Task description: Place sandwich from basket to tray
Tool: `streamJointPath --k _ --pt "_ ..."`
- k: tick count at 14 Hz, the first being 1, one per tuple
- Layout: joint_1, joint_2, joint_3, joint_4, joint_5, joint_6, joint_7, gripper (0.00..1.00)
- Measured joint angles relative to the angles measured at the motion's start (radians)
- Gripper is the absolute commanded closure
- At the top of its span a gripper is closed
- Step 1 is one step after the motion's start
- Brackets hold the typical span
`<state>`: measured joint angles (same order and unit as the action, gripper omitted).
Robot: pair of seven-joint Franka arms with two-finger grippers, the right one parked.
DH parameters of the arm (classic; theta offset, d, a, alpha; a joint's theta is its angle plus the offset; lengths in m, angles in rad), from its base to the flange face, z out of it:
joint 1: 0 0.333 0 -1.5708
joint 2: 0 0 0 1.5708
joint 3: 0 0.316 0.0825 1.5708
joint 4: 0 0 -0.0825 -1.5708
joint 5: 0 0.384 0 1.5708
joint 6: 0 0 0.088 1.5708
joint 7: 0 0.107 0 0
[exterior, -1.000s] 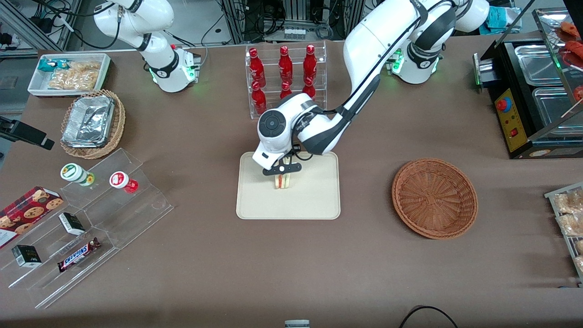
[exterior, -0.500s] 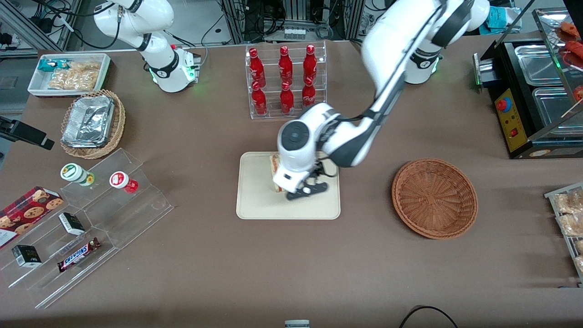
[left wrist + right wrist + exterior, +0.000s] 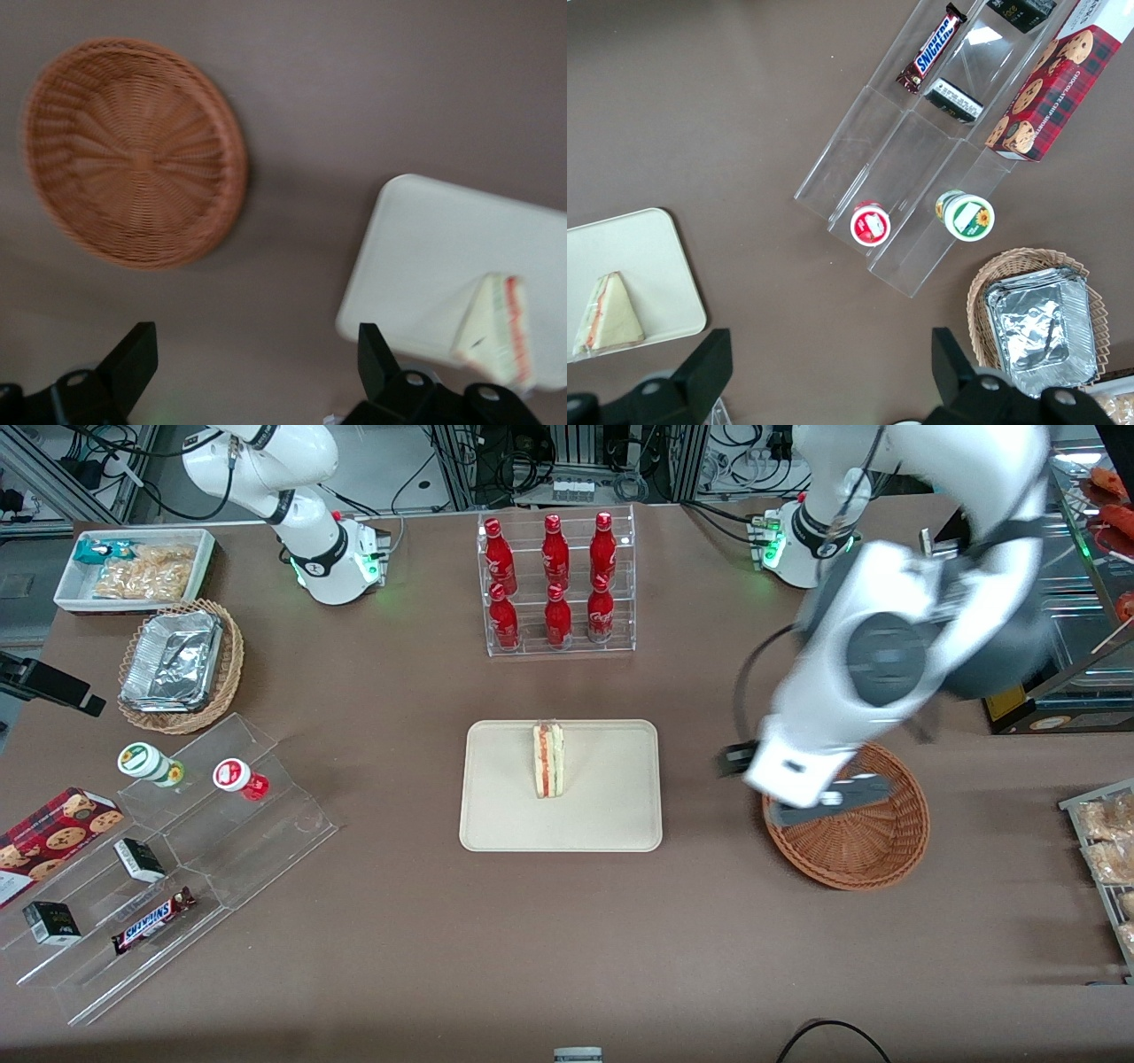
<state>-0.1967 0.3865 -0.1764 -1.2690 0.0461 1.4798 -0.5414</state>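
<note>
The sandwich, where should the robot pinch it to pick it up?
Probably from above, pinching the two flat bread faces. The sandwich stands on edge on the tray, a thin wedge, so those faces suit the fingers. The open end effector is above the table beside the basket.

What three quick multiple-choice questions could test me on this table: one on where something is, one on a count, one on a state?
1. Where is the sandwich?
A on the tray
B in the basket
C in the gripper

2. How many red bottles fill the rack?
A four
B six
C eight

3. The gripper, up over the basket's edge, is
A open and empty
B shut on a cup
C shut on the basket rim

Answers: 1 A, it stands on the tray. 2 B, two rows of three. 3 A, fingers spread, nothing between.
</note>
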Motion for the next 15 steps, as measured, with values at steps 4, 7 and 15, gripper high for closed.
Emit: streamJointPath --k 4,7,15 --pt "0.175 -0.087 0.000 -0.006 0.006 -0.113 0.261 0.00" --pt "0.247 -0.197 -0.057 -0.026 0.018 -0.197 0.287 0.00" --pt "0.281 -0.489 -0.161 -0.294 0.028 -0.216 0.281 0.00"
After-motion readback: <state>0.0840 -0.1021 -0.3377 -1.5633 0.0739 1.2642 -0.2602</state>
